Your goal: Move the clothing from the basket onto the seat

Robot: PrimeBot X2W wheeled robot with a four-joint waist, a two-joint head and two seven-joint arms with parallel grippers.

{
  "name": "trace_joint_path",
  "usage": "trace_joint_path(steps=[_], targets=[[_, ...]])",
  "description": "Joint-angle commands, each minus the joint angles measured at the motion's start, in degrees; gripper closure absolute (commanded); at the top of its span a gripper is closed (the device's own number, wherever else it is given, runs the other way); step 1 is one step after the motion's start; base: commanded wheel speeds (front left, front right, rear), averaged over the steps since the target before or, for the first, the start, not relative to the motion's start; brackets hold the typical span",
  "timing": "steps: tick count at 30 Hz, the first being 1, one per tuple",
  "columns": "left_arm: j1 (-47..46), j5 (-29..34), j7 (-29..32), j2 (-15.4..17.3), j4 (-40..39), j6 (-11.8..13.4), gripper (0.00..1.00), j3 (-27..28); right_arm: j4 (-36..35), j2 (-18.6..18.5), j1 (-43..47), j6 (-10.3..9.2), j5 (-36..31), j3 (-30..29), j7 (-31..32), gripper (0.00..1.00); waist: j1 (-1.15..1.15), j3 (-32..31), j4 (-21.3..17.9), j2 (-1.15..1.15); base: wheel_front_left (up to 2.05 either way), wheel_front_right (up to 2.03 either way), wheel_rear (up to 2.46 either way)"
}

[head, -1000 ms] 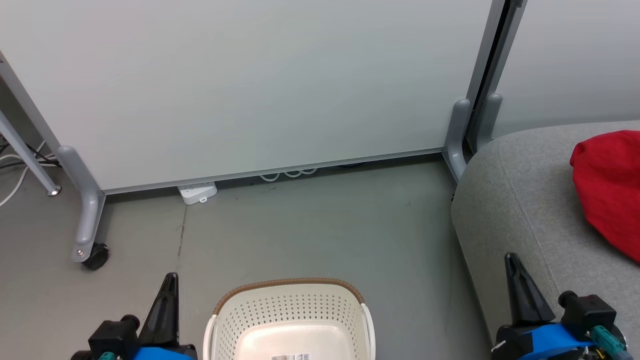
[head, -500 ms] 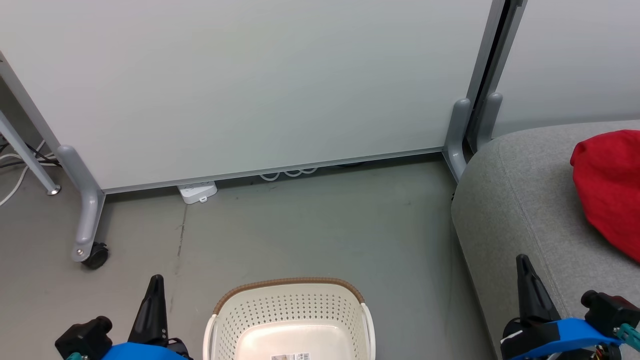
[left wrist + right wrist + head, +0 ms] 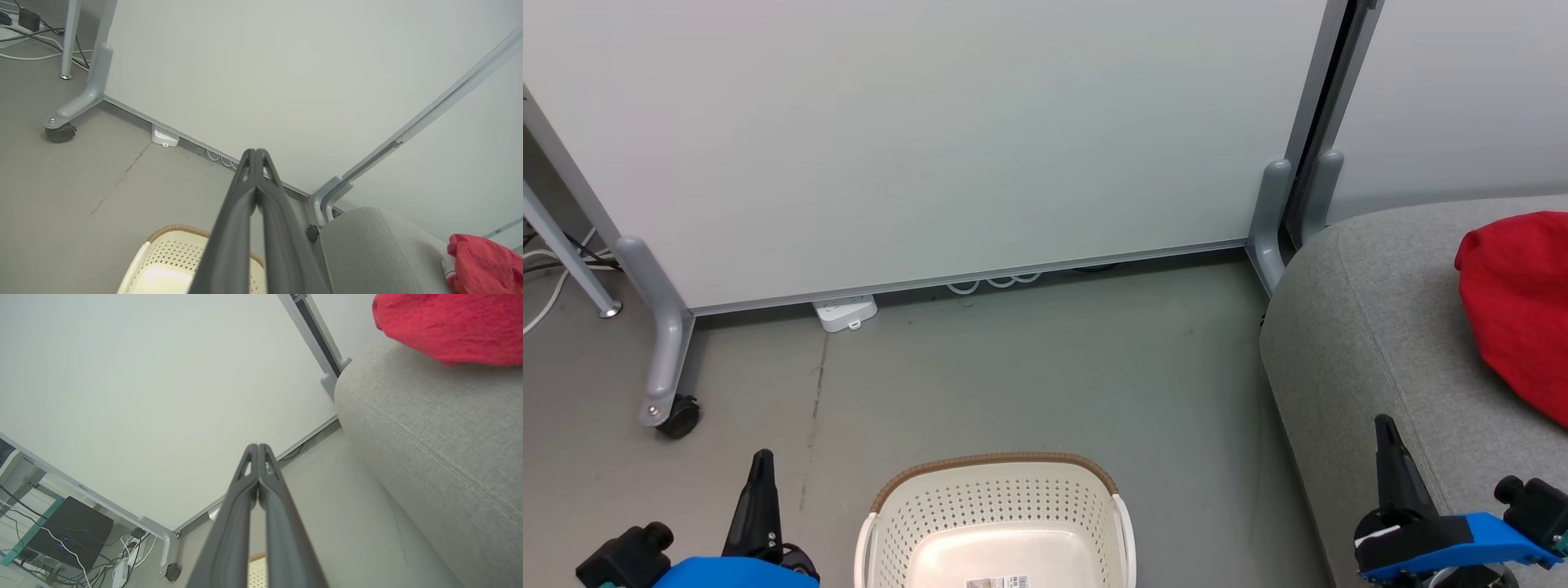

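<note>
Clothing (image 3: 1515,310) on seat (image 3: 1372,351): likely soft, light, limp; best pinched at a fold. Left gripper (image 3: 761,456), right gripper (image 3: 1383,421) closed, empty.

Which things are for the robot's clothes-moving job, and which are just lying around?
For the job: red clothing, basket, grey seat.
Just lying about: power strip, wheeled partition.
</note>
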Motion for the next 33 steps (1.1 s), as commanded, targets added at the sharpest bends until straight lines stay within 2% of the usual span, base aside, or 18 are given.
trace_joint_path(steps=[1, 33], targets=[[-1.60, -2.02, 0.42, 0.32, -1.01, -0.38, 1.00, 0.42, -1.00, 0.06, -1.42, 0.00, 2.21, -0.33, 0.56, 1.00, 0.00, 0.01, 0.00, 0.00, 0.00, 0.00, 0.00], [-2.36, -24.87, 6.29, 0.40, -1.96, -0.83, 1.00, 2.61, -1.68, 1.03, -2.46, -0.01, 25.10, -2.14, 6.51, 1.00, -0.01, 0.25, -0.07, 0.00, 0.00, 0.00, 0.00]])
